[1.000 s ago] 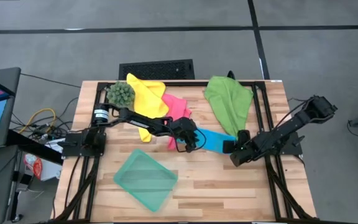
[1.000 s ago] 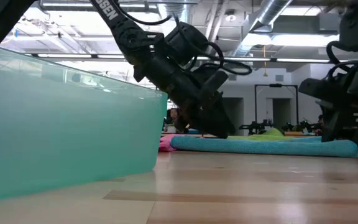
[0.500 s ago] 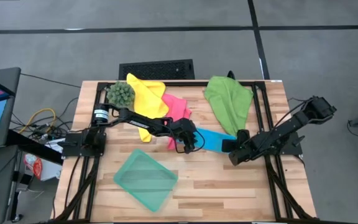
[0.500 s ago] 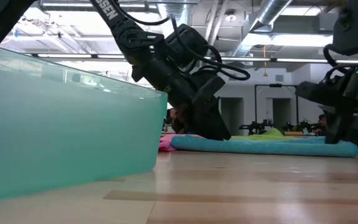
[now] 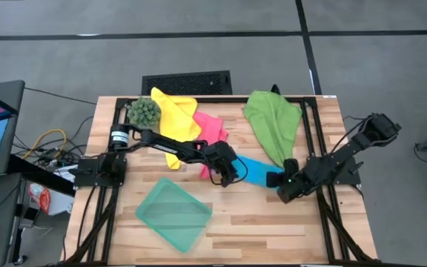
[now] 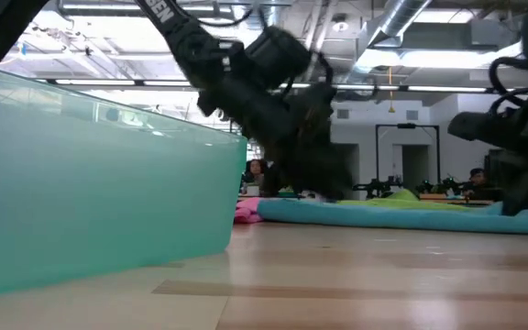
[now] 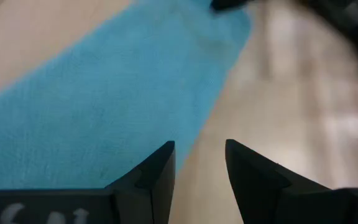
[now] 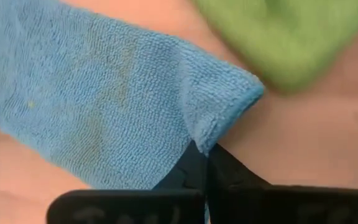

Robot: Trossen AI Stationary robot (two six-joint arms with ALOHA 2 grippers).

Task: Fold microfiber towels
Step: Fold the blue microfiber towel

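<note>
Right gripper point(image 8: 205, 163) is pinched tight on a corner of the blue towel point(image 5: 258, 169) — which lies flat mid-table, between both arms. Left gripper point(image 7: 199, 163), fingers apart, sits at the towel's other end — beside the pink towel point(image 5: 210, 131).

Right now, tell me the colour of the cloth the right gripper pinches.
Bright blue microfiber towel, clearest in the right wrist view.
</note>
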